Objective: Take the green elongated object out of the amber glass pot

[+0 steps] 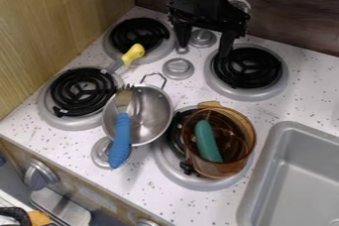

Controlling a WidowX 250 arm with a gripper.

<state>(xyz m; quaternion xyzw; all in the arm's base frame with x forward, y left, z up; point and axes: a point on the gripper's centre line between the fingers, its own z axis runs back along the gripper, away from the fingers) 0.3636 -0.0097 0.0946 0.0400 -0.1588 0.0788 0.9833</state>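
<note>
The black gripper (204,46) hangs at the top centre over the back of the stove, its two fingers apart with nothing between them. Below it lies a grey knob (178,68). A steel bowl (153,116) with a wire handle stands at the middle, and a fork with a blue handle (121,141) lies across its left side. To the right, an amber see-through pot (240,121) stands on the front right burner, holding a green object (206,141). A utensil with a yellow handle (133,54) lies between the two left burners.
Black coil burners sit at back left (139,34), front left (83,91) and back right (247,67). The grey sink (298,170) is at the lower right. A wooden wall (59,22) rises on the left, and a dark backboard (298,12) stands behind the stove.
</note>
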